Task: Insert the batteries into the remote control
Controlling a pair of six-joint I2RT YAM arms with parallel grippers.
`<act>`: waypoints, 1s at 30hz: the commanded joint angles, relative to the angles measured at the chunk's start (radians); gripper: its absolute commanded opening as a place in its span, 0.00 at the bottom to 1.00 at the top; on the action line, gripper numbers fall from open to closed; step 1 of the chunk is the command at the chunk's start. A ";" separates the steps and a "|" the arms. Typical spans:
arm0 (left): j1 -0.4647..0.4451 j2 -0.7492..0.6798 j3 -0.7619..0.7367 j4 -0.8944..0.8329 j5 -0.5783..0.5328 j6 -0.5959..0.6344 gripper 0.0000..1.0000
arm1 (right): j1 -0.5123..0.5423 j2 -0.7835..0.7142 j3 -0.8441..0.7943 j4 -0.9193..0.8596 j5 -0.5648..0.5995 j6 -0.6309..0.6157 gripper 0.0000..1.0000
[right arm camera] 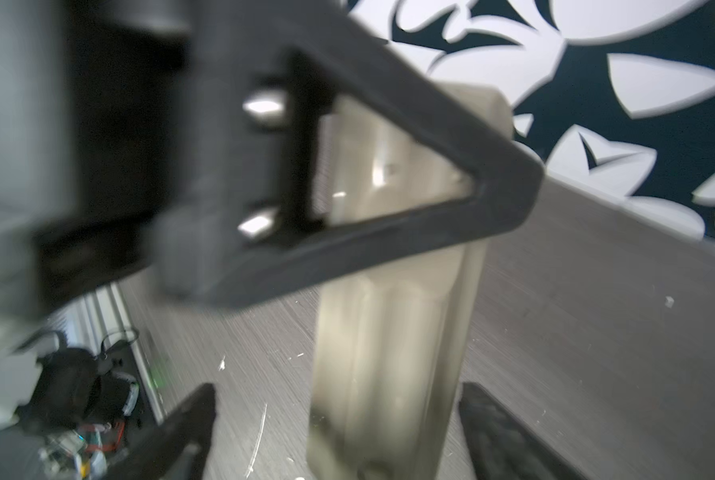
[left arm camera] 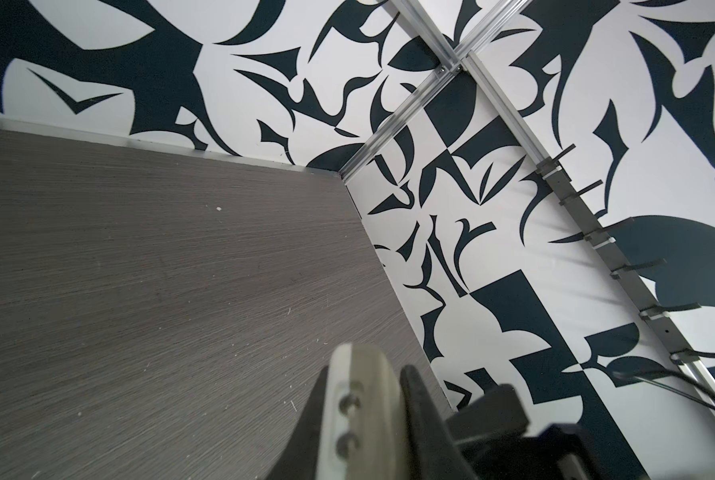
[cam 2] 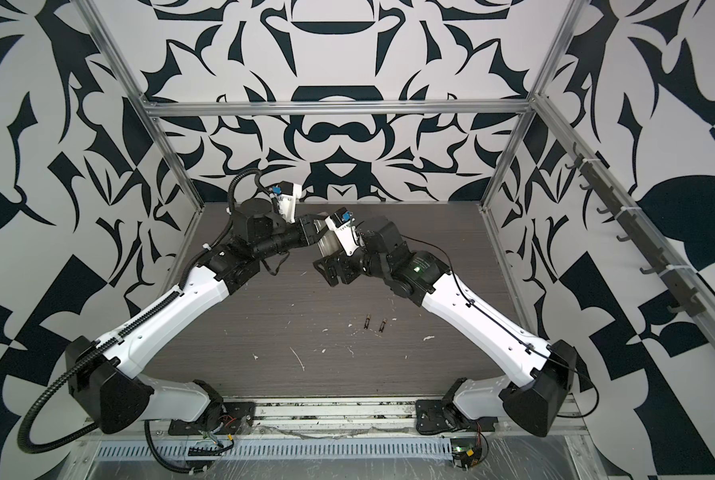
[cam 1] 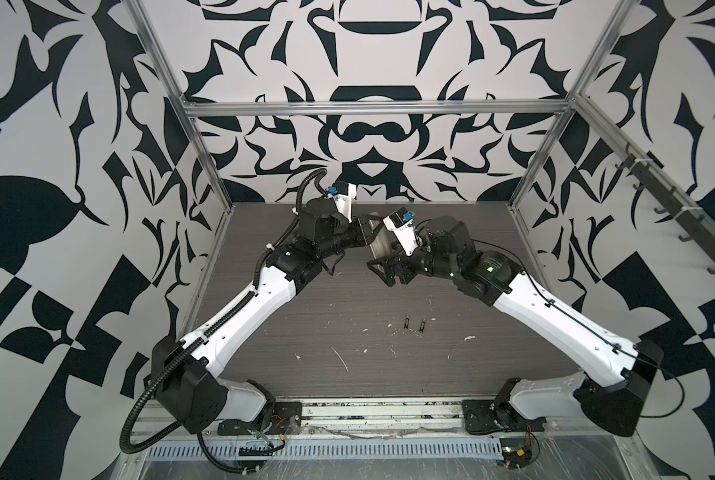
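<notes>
Pale remote control clamped by left fingers, largely hidden, right fingers spread apart, batteries tiny

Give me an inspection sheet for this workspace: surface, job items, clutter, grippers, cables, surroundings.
Surface: dark wood-grain tabletop, scratched.
Job's things: remote control gripped at the back of the table; two batteries lying side by side on the tabletop.
Clutter: white flecks scattered around the batteries.
Grippers: left gripper shut on the remote control; right gripper open, fingers either side of it.
Cables: ribbed conduit along the left arm.
Surroundings: patterned walls, aluminium frame, hook rail.
</notes>
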 commanded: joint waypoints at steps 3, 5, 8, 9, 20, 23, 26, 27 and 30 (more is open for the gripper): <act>0.085 -0.038 0.045 -0.156 0.108 -0.002 0.00 | 0.003 -0.122 -0.011 -0.061 -0.028 -0.139 0.99; 0.110 -0.048 0.050 -0.183 0.178 -0.006 0.01 | 0.003 -0.153 -0.032 -0.080 -0.008 -0.173 0.99; 0.125 -0.052 0.065 -0.236 0.295 0.016 0.02 | 0.004 -0.168 -0.037 -0.109 0.003 -0.219 0.97; 0.128 -0.054 0.063 -0.248 0.332 0.028 0.02 | 0.006 -0.167 -0.034 -0.115 0.003 -0.236 0.95; 0.135 -0.083 0.014 -0.350 0.479 0.072 0.02 | 0.113 -0.084 0.031 -0.171 0.114 -0.458 0.80; 0.135 -0.083 0.010 -0.379 0.470 0.080 0.00 | 0.156 -0.062 0.041 -0.165 0.160 -0.474 0.79; 0.134 -0.079 0.005 -0.395 0.469 0.087 0.00 | 0.193 -0.045 0.047 -0.137 0.218 -0.466 0.77; 0.135 -0.077 0.005 -0.403 0.468 0.090 0.00 | 0.203 -0.040 0.049 -0.129 0.240 -0.463 0.77; 0.135 -0.071 0.004 -0.415 0.472 0.095 0.00 | 0.226 -0.032 0.054 -0.105 0.285 -0.454 0.76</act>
